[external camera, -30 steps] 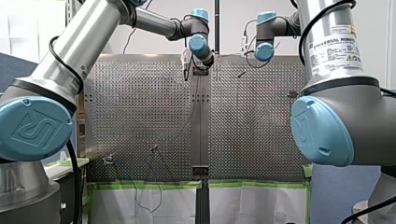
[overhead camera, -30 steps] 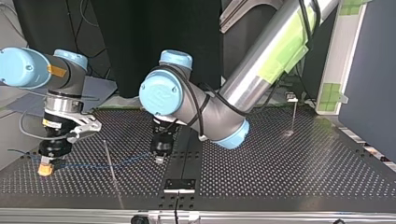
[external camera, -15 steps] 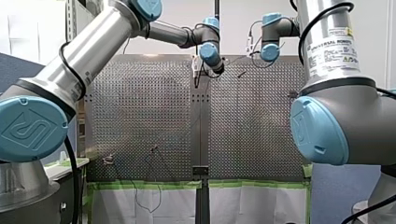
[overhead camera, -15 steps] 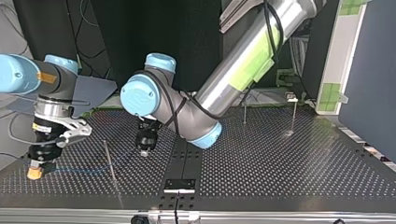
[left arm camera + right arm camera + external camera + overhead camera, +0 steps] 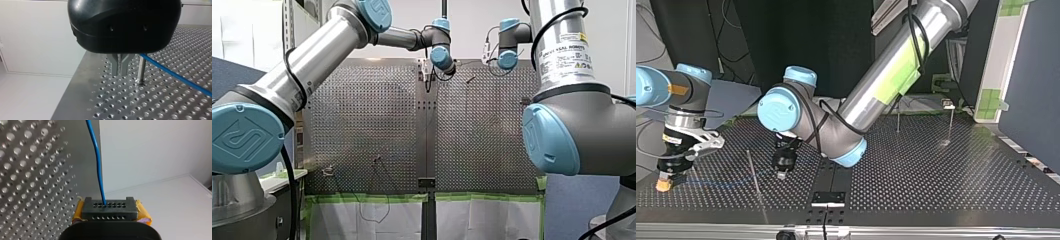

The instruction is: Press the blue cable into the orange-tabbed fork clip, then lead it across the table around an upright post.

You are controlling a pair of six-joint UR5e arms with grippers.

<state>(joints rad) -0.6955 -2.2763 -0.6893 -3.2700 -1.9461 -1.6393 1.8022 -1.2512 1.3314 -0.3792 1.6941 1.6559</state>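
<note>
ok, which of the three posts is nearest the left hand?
The thin post at the top view's left, close beside my left hand; the other two posts stand far off towards the view's right.

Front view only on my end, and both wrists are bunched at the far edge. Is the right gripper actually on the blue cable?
Observer: Yes. In the right wrist view the blue cable comes out from between the yellow pads of the right gripper, which is shut on it.
Operator: Left gripper?
Observer: The left gripper has its metal fingers shut with nothing between them, tips low over the table.
Operator: Any post near it?
Observer: An upright post stands right beside those fingers, and the cable crosses it near its top.
</note>
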